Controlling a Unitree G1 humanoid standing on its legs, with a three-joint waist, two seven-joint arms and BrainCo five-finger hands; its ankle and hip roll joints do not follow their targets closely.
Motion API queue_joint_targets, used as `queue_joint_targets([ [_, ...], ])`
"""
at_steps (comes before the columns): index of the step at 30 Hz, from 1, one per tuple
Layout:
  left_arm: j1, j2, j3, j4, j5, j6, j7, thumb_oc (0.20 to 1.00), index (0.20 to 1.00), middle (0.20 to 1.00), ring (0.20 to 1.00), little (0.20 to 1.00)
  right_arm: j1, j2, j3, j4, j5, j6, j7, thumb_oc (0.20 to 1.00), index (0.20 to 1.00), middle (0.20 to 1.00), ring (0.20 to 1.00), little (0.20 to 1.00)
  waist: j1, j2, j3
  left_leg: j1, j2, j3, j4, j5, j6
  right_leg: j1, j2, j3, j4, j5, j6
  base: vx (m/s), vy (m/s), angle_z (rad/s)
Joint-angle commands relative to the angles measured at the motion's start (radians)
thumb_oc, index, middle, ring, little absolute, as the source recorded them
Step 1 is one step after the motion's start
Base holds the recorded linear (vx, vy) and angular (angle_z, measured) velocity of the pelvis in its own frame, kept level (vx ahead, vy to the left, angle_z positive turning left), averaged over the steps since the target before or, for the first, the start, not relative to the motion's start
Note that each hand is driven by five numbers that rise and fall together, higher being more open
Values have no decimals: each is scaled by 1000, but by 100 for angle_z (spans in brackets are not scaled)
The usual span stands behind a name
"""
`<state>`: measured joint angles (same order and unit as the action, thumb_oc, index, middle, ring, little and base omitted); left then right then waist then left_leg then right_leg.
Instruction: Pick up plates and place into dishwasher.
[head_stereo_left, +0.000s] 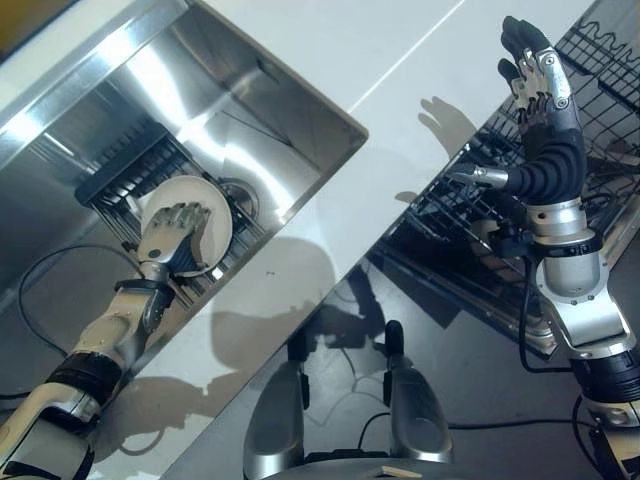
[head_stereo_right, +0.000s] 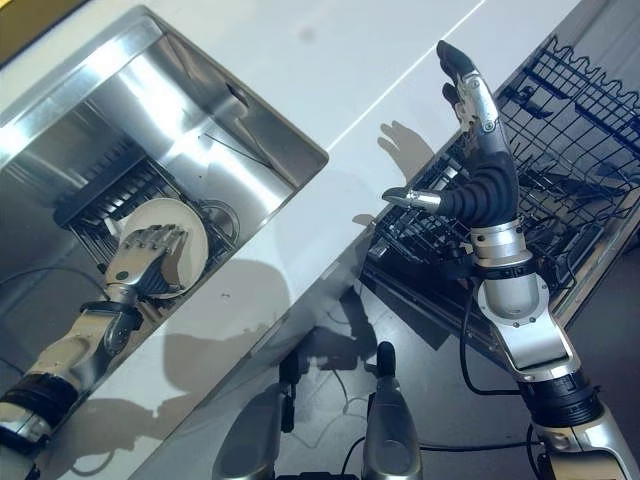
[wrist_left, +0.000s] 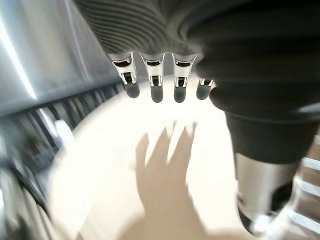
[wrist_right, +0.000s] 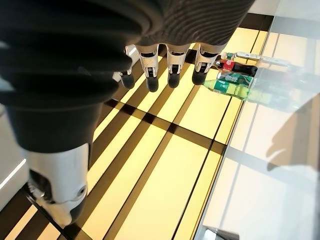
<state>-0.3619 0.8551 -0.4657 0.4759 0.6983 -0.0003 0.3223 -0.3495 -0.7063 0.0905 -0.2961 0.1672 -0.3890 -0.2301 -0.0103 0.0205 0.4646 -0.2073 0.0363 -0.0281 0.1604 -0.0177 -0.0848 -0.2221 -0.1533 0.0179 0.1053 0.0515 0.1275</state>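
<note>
Sink (head_stereo_left: 300, 110) sunk in white counter (head_stereo_left: 400, 60); dishwasher rack (head_stereo_left: 600, 90) beside it.

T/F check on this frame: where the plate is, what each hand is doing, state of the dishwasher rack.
1. The plate sits in the sink, on a dark rack. True.
2. The left hand is raised over the countertop. False: it is down in the sink, fingers relaxed over the plate's face.
3. The right hand holds a plate. False: it is raised with straight fingers, holding nothing.
4. The dishwasher rack is pulled out beside the white countertop. True.
5. A plate already stands in the dishwasher rack. False: no plate shows in the part of the wire rack in view.
</note>
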Motion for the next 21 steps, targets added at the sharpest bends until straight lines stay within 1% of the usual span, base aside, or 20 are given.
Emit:
queue_joint_targets([
  [1, 73, -35, -68, -94, -108, -34, -194, 1000, 1000, 1000, 1000, 1000, -77, -22, -23, -42, -5, -44, -11, 1000, 1000, 1000, 1000, 1000, 1, -31, -18, -80, -67, -10, 80, -36, 81, -36, 29, 24, 67, -39, 3, 16, 39, 1],
  [4, 87, -15, -65, -116, -138, -1, -196, 1000, 1000, 1000, 1000, 1000, -73, -37, -25, -51, 5, -33, -7, 1000, 1000, 1000, 1000, 1000, 2, -26, -18, -67, -73, -10, 84, -43, 84, -23, 26, 20, 67, -44, 1, 51, 40, 2],
  [6, 102, 4, -31, -122, -159, 25, -163, 1000, 1000, 1000, 1000, 1000, -60, -48, -35, -50, 16, -34, 2, 1000, 1000, 1000, 1000, 1000, 6, -21, -23, -62, -78, -12, 91, -47, 85, -11, 21, 15, 64, -46, -1, 58, 25, 3],
  [8, 118, 14, -4, -137, -161, 43, -158, 1000, 1000, 1000, 1000, 1000, -47, -47, -42, -49, 16, -36, 6, 1000, 1000, 1000, 1000, 1000, 13, -19, -25, -56, -82, -16, 95, -50, 86, -2, 20, 11, 63, -48, -3, 65, -1, 2],
  [12, 164, 29, 79, -191, -113, 73, -163, 1000, 1000, 1000, 1000, 1000, -25, -39, -70, -52, 8, -28, 11, 1000, 1000, 1000, 1000, 1000, 31, -10, -22, -50, -88, -28, 97, -49, 86, 14, 15, -5, 60, -50, -7, 20, -4, 1],
  [15, 185, 44, 133, -254, -93, 87, -222, 1000, 1000, 1000, 1000, 1000, -21, -36, -88, -57, 0, -13, 9, 1000, 1000, 1000, 1000, 1000, 44, -4, -17, -50, -93, -35, 99, -50, 88, 18, 12, -17, 62, -52, -10, 9, -14, 6],
  [17, 198, 45, 148, -282, -75, 93, -238, 1000, 1000, 1000, 1000, 1000, -16, -35, -97, -60, -2, -11, 10, 1000, 1000, 1000, 1000, 1000, 47, -2, -13, -52, -94, -37, 102, -50, 88, 18, 11, -23, 63, -53, -11, -7, -13, 9],
  [19, 206, 41, 158, -300, -61, 108, -232, 1000, 1000, 1000, 1000, 1000, -13, -37, -105, -62, 1, -7, 10, 1000, 1000, 1000, 1000, 1000, 50, -1, -11, -53, -95, -38, 102, -50, 89, 17, 9, -26, 65, -53, -11, -4, -18, 9],
  [21, 208, 42, 174, -309, -48, 139, -210, 1000, 1000, 1000, 1000, 1000, -8, -38, -106, -64, 4, -7, 8, 1000, 1000, 1000, 1000, 1000, 53, -3, -13, -47, -94, -39, 98, -51, 89, 23, 7, -29, 63, -55, -10, 21, -16, 5],
])
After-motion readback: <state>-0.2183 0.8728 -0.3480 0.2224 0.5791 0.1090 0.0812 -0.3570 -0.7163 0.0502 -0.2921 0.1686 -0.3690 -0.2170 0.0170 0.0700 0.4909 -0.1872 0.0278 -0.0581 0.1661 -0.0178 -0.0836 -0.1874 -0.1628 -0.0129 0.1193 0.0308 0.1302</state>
